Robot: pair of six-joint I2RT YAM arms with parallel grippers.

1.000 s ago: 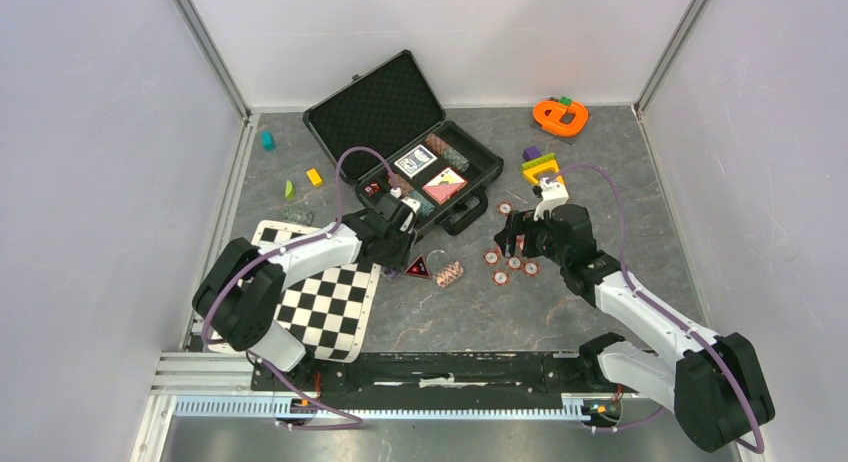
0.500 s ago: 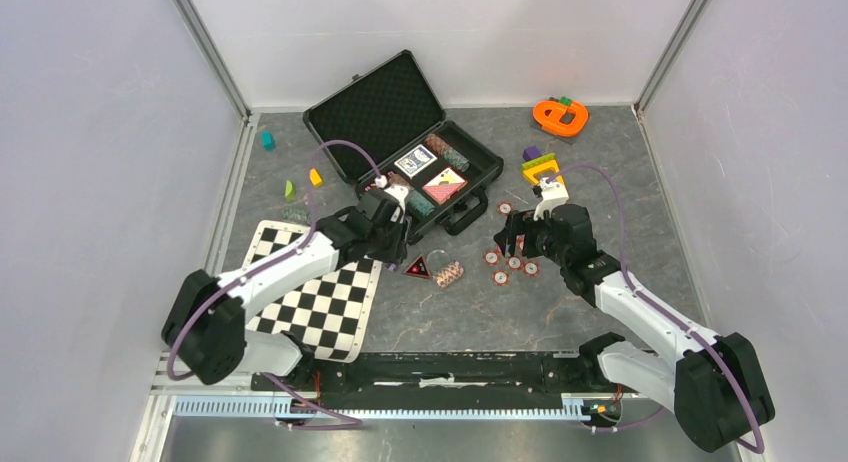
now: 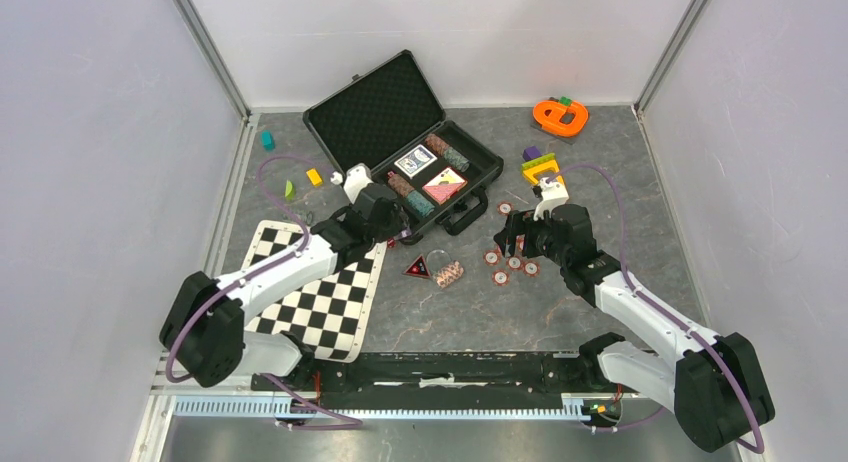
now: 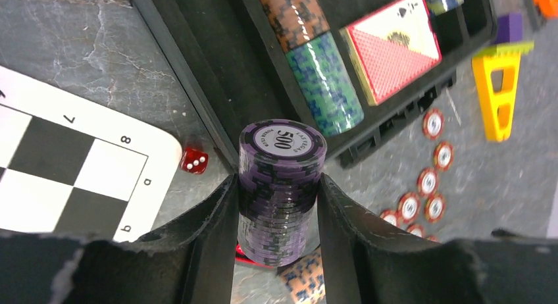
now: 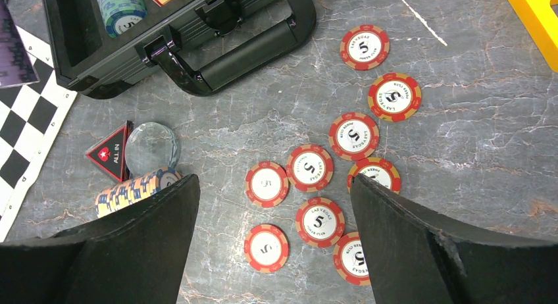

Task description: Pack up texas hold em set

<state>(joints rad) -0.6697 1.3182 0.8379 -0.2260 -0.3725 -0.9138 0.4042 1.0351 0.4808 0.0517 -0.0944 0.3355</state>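
The black briefcase (image 3: 400, 142) lies open at the far middle of the worktop (image 3: 560, 312), its foam-lined lid tipped back to the far left and its tray facing up, handle (image 5: 253, 50) on the near side. In the tray lie a red-backed card deck (image 4: 395, 44), a blue-backed deck (image 3: 415, 161), and chip rows laid on their sides, a brown-orange row (image 4: 294, 14) end to end with a green row (image 4: 326, 87). The left fingers (image 4: 210, 225) are part closed on a purple chip stack (image 4: 281, 185), one finger pressed to each side of it; the stack is tilted well over, its end chip marked 500, at the near-left edge of the tray. A red die (image 4: 195, 160) sits on the worktop between that edge and the corner of the checkered mat (image 3: 320, 302), near both. The right fingers (image 5: 131, 245) stand wide apart and hold nothing, hanging over a scatter of red-white chips (image 5: 309, 167) that lie flat on the worktop just right of the handle. To the left of that scatter are a triangular "ALL IN" marker (image 5: 110, 151), a clear round disc (image 5: 151, 148) touching it, and an orange-and-blue chip roll (image 5: 135, 189) on its side just near of them. A yellow toy (image 4: 497, 93) stands right of the case, and an orange toy (image 3: 560, 115) lies farther back.
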